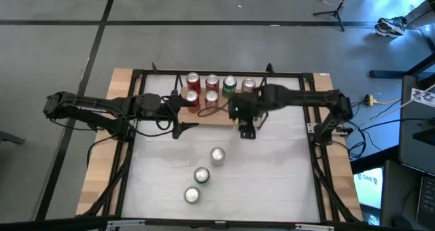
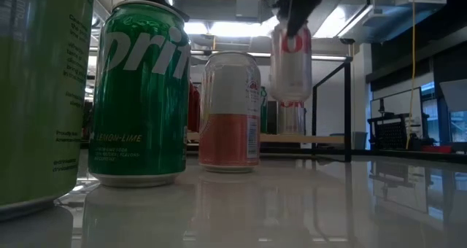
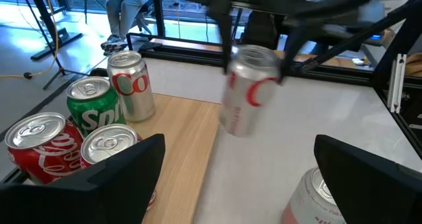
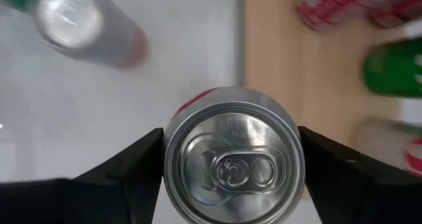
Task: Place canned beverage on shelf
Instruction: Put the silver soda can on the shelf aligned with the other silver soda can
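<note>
Nearest to us on the table (image 1: 285,183) stand three loose cans in a slanted row: one at the near left (image 1: 192,195), one in the middle (image 1: 202,175), one farther and to the right (image 1: 217,155). In the low view two green cans fill the front left and hide much of what is behind them.

Farther, the right gripper (image 1: 246,126) holds a silver can (image 4: 234,158) by its sides, one finger on each side, closed only as far as the can allows. We see this can lifted above the table (image 2: 290,62), a bit tilted, just at the near right edge of the shelf (image 1: 219,115).

The left gripper (image 1: 185,128) waits at the near left of the shelf, its fingers (image 3: 115,178) wide apart and holding nothing.

On the shelf, six cans stand in two rows: red ones (image 1: 192,81) on the left, a green one (image 1: 229,86) and a silver one (image 1: 249,85) in the far row, toward the right. The shelf's near right part is bare wood.
</note>
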Controlling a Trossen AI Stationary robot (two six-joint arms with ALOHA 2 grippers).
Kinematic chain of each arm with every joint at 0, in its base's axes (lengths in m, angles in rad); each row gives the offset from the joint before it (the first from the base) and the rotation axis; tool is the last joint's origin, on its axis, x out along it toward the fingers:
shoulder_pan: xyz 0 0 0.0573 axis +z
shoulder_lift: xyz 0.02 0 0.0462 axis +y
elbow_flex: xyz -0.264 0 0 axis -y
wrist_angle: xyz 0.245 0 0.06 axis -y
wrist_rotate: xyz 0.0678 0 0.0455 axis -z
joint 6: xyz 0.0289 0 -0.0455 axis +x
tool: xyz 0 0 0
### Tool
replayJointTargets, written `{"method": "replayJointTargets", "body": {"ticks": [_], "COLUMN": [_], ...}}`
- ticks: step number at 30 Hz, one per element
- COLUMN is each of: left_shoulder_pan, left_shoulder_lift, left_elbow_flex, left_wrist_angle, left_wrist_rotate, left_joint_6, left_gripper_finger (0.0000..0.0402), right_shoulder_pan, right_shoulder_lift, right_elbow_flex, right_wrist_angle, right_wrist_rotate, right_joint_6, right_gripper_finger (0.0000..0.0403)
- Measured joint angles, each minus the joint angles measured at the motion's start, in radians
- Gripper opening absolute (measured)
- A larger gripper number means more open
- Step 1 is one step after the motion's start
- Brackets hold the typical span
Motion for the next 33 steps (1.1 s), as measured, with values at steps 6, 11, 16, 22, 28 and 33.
{"method": "replayJointTargets", "body": {"ticks": [6,11,16,22,28,33], "left_shoulder_pan": [-0.005,-0.021,-0.041,-0.062,-0.074,-0.074], "left_shoulder_lift": [0.000,0.000,0.000,0.000,0.000,0.000], "left_elbow_flex": [0.000,0.000,0.000,0.000,0.000,0.000], "left_wrist_angle": [0.000,0.000,0.000,0.000,0.000,0.000], "left_wrist_rotate": [0.000,0.000,0.000,0.000,0.000,0.000], "left_joint_6": [0.000,0.000,0.000,0.000,0.000,0.000], "left_gripper_finger": [0.0379,0.0379,0.0379,0.0379,0.0379,0.0379], "right_shoulder_pan": [-0.124,-0.229,-0.305,-0.329,-0.328,-0.329], "right_shoulder_lift": [0.000,-0.002,-0.002,-0.002,-0.002,-0.005], "right_elbow_flex": [0.000,-0.024,-0.095,-0.142,-0.197,-0.220], "right_wrist_angle": [-0.036,-0.012,0.036,0.112,0.141,0.147], "right_wrist_rotate": [-0.001,-0.052,-0.095,-0.130,-0.124,-0.094], "right_joint_6": [-0.128,-0.207,-0.253,-0.287,-0.293,-0.293], "right_gripper_finger": [0.0289,0.0294,0.0290,0.0293,0.0292,0.0294]}}
